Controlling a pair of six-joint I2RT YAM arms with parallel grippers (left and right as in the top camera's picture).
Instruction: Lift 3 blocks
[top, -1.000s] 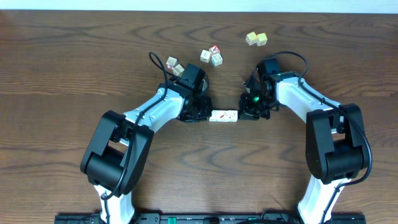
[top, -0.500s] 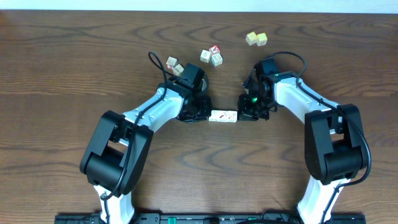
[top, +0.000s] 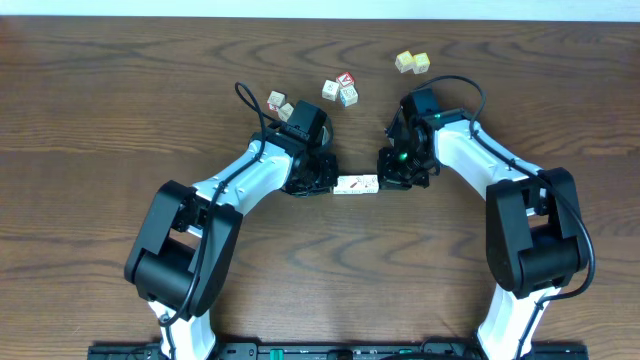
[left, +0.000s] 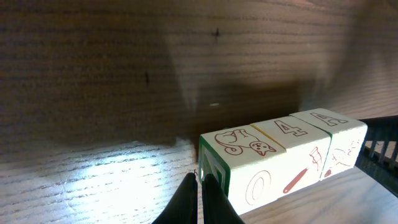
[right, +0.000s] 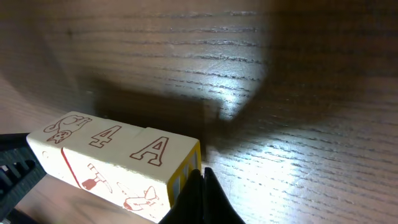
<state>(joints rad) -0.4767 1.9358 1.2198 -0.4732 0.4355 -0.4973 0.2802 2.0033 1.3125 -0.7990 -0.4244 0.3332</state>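
Observation:
Three whitish blocks (top: 357, 185) form one short row, end to end, between my two grippers. In the left wrist view the blocks (left: 280, 163) show a cat, a 4 and an A, with a green-edged end face. My left gripper (left: 200, 182) is shut, its tips pressed against that end. In the right wrist view the blocks (right: 115, 155) have a yellow-edged end face, and my shut right gripper (right: 201, 174) presses on it. A dark shadow lies on the wood apart from the row, so it hangs a little above the table. From overhead, the left gripper (top: 330, 184) and the right gripper (top: 384, 180) flank the row.
A pale yellow pair of cubes (top: 411, 62) lies at the back right. A cluster with a red-topped cube (top: 341, 89) sits behind the row. Two more cubes (top: 281, 104) lie beside the left arm's wrist. Both arms reach in from the front edge.
Both grippers and the clamped row have shifted slightly to the left and towards the back of the table. The jaws stay shut.

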